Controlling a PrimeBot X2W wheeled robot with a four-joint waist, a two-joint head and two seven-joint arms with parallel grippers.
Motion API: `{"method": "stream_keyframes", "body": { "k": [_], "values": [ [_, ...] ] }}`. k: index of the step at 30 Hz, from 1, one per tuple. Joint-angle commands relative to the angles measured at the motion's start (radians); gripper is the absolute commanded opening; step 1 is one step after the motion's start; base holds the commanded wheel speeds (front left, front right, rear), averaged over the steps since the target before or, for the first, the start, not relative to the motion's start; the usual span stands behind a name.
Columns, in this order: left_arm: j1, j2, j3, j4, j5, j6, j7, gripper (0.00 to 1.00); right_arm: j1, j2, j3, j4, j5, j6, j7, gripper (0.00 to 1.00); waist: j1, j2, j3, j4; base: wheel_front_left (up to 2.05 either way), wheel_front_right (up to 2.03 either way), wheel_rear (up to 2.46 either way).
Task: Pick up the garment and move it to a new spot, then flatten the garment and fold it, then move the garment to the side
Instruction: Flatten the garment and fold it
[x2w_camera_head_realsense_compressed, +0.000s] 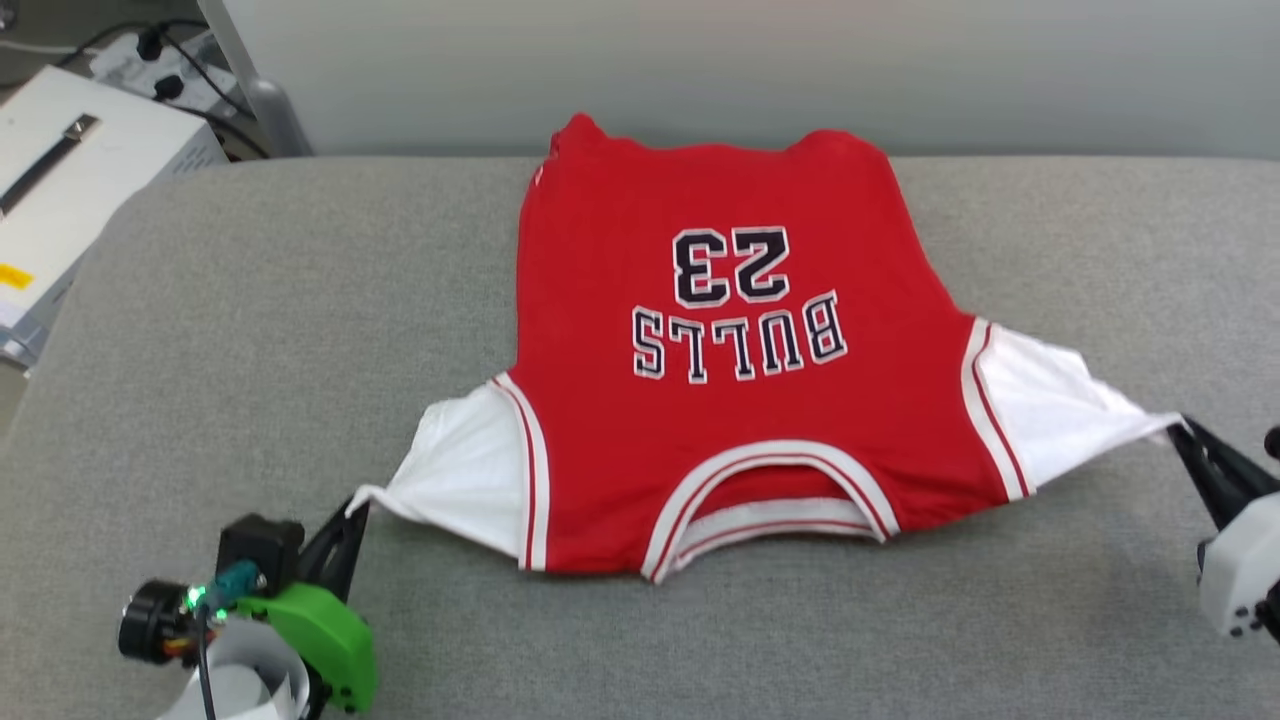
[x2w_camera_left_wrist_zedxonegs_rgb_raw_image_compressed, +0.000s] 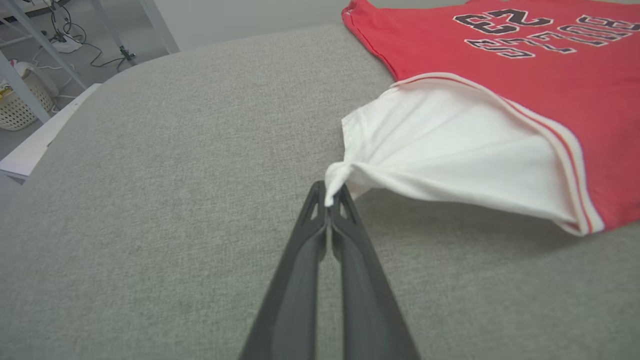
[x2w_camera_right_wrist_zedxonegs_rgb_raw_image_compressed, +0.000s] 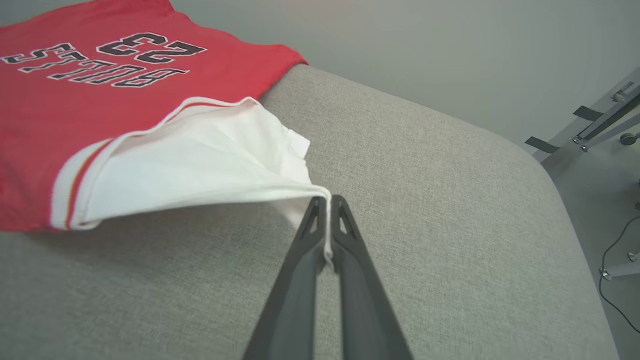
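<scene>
- The right gripper (x2w_camera_head_realsense_compressed: 1185, 432) sits at the right edge of the head view, and the frame cuts through its pale housing. In the right wrist view its two dark fingers are pinched together on the thin edge of a white sleeve (a sliver of cloth runs down the slit between them).
- The left gripper (x2w_camera_head_realsense_compressed: 352, 512) is at the lower left of the head view, partly hidden behind its own green and black wrist parts. In the left wrist view its fingers are closed on the bunched tip of the other white sleeve, with a small nub of cloth poking out past the tips.
- The garment (x2w_camera_head_realsense_compressed: 740, 400) lies in the middle of the head view on a grey padded surface (x2w_camera_head_realsense_compressed: 250, 330), printed side up. The neck opening points toward the bottom of the frame, so "23" and "BULLS" read upside down.
- Both sleeves are drawn out sideways, their tips raised off the surface (the wrist views show shadow under them).
- The hem, at the top of the frame, reaches the surface's far edge. I cannot tell whether it hangs over.
- A white box (x2w_camera_head_realsense_compressed: 70, 150) at the upper left is cut off by the frame, with cables (x2w_camera_head_realsense_compressed: 190, 95) behind it.
- A pale basket (x2w_camera_left_wrist_zedxonegs_rgb_raw_image_compressed: 17, 107) stands at the upper left of the left wrist view, cropped by the edge. Its contents are too small and blurred to name.
</scene>
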Motion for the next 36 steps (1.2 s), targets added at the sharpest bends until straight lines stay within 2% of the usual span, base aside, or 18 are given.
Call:
{"method": "stream_keyframes", "body": {
  "k": [1, 6, 14, 23, 24, 25, 32, 36],
  "values": [
    [0.036, 0.010, -0.004, -0.003, -0.007, 0.001, -0.003, 0.00, 0.040, -0.022, 0.005, -0.018, 0.028, -0.002, 0.023, 0.00, 0.0002, 0.0111, -0.045, -0.007, 0.00, 0.00, 0.00],
    [0.124, 0.029, -0.024, -0.049, -0.015, 0.000, 0.021, 0.00, 0.148, -0.068, 0.021, -0.091, 0.119, -0.002, 0.116, 0.00, 0.0002, 0.0111, -0.076, -0.006, 0.00, 0.00, 0.00],
    [0.244, 0.058, -0.050, -0.191, -0.020, 0.036, 0.083, 0.00, 0.328, -0.125, -0.003, -0.215, 0.274, -0.002, 0.284, 0.00, 0.0002, 0.0111, -0.097, 0.003, 0.00, 0.00, 0.00],
    [0.274, 0.062, -0.064, -0.312, -0.032, 0.059, 0.139, 0.00, 0.381, -0.141, -0.056, -0.301, 0.296, -0.002, 0.375, 0.00, 0.0002, 0.0111, -0.074, 0.013, 0.00, 0.00, 0.00],
    [0.269, 0.063, -0.065, -0.327, -0.032, 0.060, 0.147, 0.00, 0.377, -0.142, -0.066, -0.309, 0.298, -0.002, 0.385, 0.33, 0.0002, 0.0111, -0.068, 0.016, 0.00, 0.00, 0.00],
    [0.263, 0.064, -0.067, -0.349, -0.032, 0.061, 0.159, 0.00, 0.372, -0.138, -0.077, -0.320, 0.312, -0.002, 0.404, 1.00, 0.0002, 0.0111, -0.059, 0.020, 0.00, 0.00, 0.00],
    [0.232, 0.087, -0.086, -0.546, -0.059, 0.062, 0.309, 0.00, 0.280, -0.129, -0.191, -0.439, 0.355, -0.002, 0.531, 1.00, 0.0002, 0.0111, 0.036, 0.072, 0.00, 0.00, 0.00],
    [0.218, 0.106, -0.096, -0.667, -0.090, 0.067, 0.421, 0.00, 0.173, -0.108, -0.267, -0.477, 0.353, -0.002, 0.666, 1.00, 0.0002, 0.0111, 0.117, 0.117, 0.00, 0.00, 0.00]
  ]
}}
